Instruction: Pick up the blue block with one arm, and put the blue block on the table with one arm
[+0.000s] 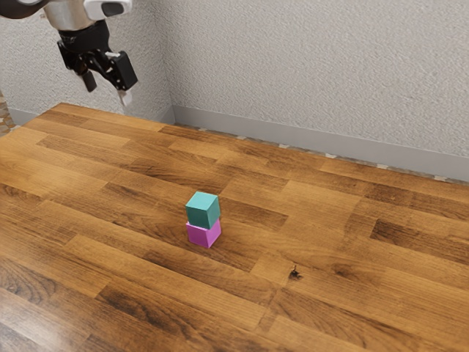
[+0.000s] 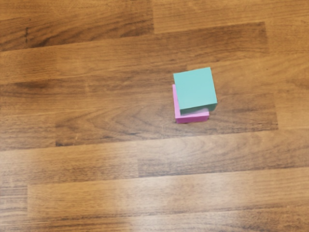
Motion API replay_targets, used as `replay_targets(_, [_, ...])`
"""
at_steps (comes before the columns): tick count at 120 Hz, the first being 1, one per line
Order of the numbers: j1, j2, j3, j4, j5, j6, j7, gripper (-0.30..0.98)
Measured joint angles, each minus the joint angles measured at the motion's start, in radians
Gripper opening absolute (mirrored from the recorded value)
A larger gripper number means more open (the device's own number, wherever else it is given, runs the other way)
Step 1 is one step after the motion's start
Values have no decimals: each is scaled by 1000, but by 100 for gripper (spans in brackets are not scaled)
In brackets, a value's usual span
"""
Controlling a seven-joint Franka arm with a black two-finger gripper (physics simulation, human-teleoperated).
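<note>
And there's the blue block (image 1: 203, 211), atop the pink block (image 1: 204, 234) (whose top's mostly hidden), well below my spread, empty fingers (image 1: 89, 81)!

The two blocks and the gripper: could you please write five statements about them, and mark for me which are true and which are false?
1. The blue-green block rests on top of the pink block. True.
2. The gripper is near the exterior view's upper left corner, away from the blocks. True.
3. The gripper is shut on the blue-green block. False: it is open, and it touches neither block.
4. The pink block stands on the wooden table. True.
5. The blue-green block sits directly on the table. False: the pink block is between it and the table.
</note>
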Motion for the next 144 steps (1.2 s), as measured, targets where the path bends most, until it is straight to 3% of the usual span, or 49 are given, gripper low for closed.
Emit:
replay_targets(14, [0,4,8,-1,7,13,1,69])
replay_targets(24, [0,73,17,5,12,53,2,69])
replay_targets(43, [-1,258,20,16,1,233,-10,69])
replay_targets(61, [-7,334,22,-1,-13,359,-96,69])
replay_targets(99, [-1,415,36,-144,-73,510,-277,69])
replay_targets(144, [3,487,7,-182,-102,619,-363,69])
